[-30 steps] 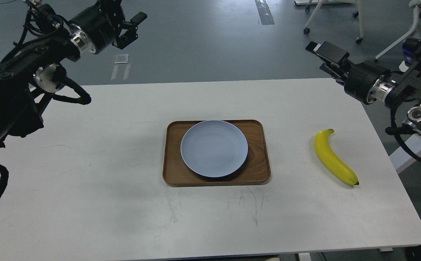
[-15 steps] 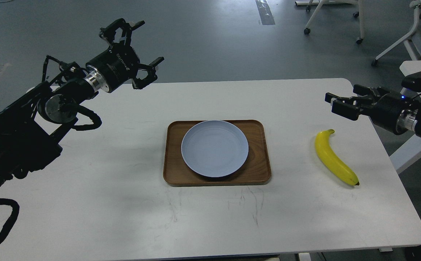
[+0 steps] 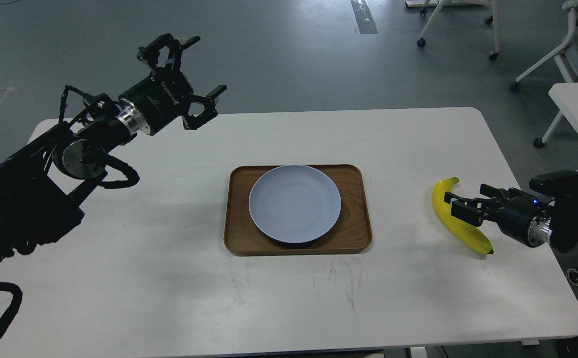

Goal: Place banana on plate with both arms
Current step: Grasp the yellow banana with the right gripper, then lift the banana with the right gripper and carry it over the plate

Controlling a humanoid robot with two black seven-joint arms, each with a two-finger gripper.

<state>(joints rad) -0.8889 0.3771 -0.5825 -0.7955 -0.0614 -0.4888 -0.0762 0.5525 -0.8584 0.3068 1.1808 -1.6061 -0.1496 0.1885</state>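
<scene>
- Your left gripper hangs high over the far left part of the white table, with its black fingers spread wide apart and nothing between them.
- The left arm runs in from the left edge of the view and slopes up toward that gripper, a silver ring showing at the wrist.
- Your right gripper is coming down at the right side of the table, over the banana. Its fingers are parted and overlap the fruit in the view, but you cannot tell from this angle whether they touch it.
- The banana lies flat on the table near the right edge, its stem end pointing away from you and its dark tip toward you.
- The plate, pale blue and bare, rests on the brown wooden tray at the middle of the table.
- The banana is well apart from the plate, off to its right, with open tabletop between the fruit and the tray.
- Beyond the table you see grey floor and the legs of wheeled chairs.
</scene>
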